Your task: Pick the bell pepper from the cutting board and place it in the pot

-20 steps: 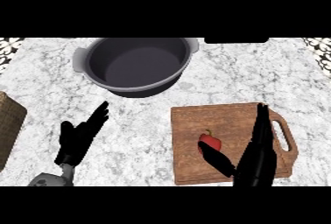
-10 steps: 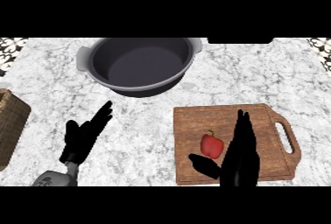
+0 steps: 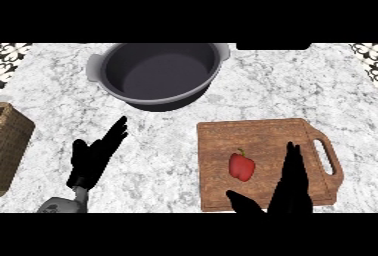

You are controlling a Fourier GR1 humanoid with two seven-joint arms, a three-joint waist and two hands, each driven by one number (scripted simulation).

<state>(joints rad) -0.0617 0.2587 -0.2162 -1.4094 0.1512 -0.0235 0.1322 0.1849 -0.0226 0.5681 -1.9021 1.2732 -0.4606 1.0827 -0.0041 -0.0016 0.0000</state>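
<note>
A small red bell pepper [image 3: 241,165] lies on the wooden cutting board [image 3: 258,137], left of the board's middle. My right hand [image 3: 289,185] hovers over the board's near right part, open, fingers straight and pointing away, thumb out to the left; the pepper sits just left of the fingers, apart from them. The dark grey pot [image 3: 162,73] stands at the back, left of centre, with nothing visible inside. My left hand [image 3: 92,159] rests open at the lower left, fingers up.
The cutting board has a handle slot [image 3: 328,156] on its right side. A wicker basket [image 3: 11,142] stands at the left edge. The counter is white marble [image 3: 162,150].
My right hand has drawn back toward the near edge, so the pepper now lies uncovered beside its fingers. The whole scene has shifted very slightly right in the view.
</note>
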